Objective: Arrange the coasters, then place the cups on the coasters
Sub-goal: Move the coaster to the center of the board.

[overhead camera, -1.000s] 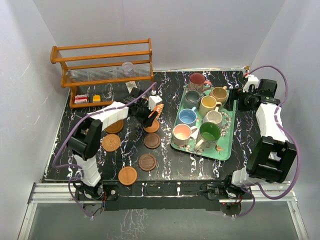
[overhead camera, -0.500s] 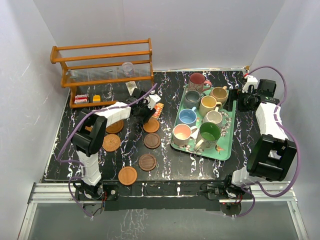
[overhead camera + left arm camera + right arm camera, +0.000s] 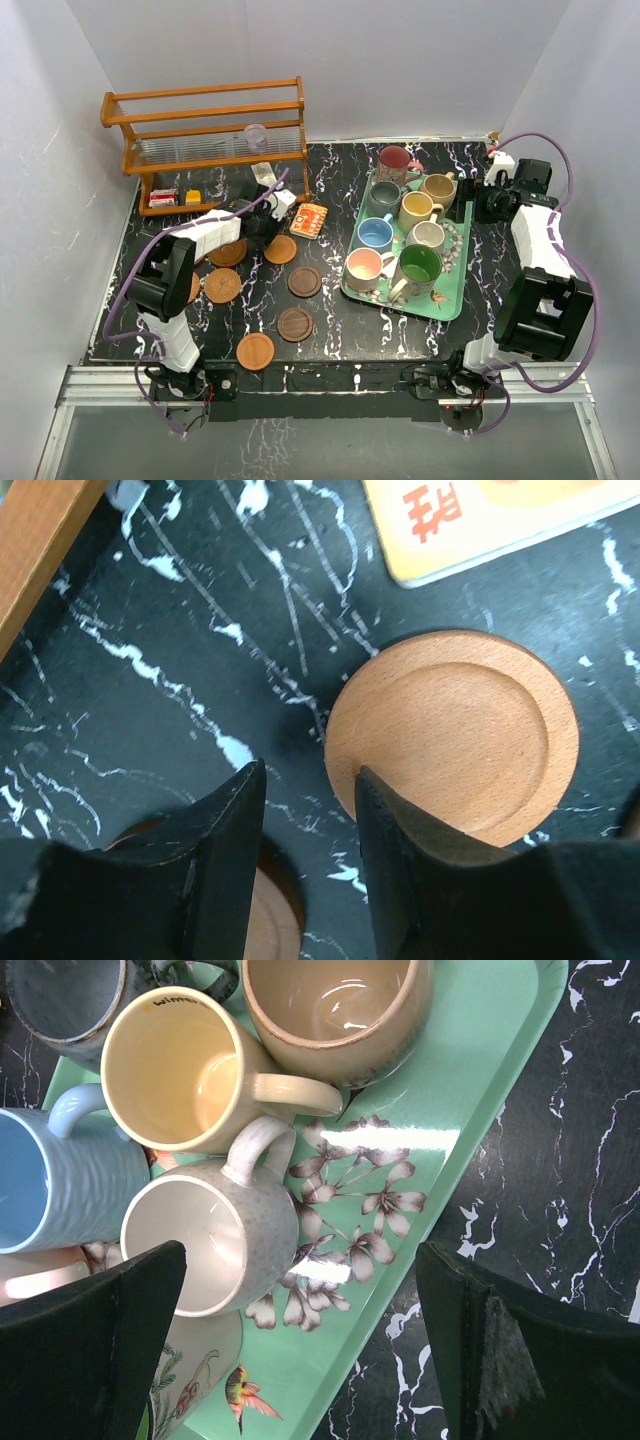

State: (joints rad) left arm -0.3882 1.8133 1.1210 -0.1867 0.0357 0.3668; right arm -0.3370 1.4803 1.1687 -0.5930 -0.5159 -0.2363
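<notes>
Since my left gripper (image 3: 308, 780) drew back from the tray (image 3: 452, 296), the light coaster (image 3: 455, 735) has shifted farther from it too; the jaws, narrowed but apart, grip nothing. My right gripper (image 3: 300, 1260) hangs wide open over the tray's cups (image 3: 215, 1225), all unplaced.

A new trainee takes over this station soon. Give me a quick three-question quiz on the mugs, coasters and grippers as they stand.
1. True or false: one of the mugs already stands on a coaster.
2. All eight mugs sit on: A) the green tray, B) the coasters, C) a cardboard box.
3. Fill in: the jaws of the right gripper stand ___.
Key: 1 false; 2 A; 3 open.
</notes>
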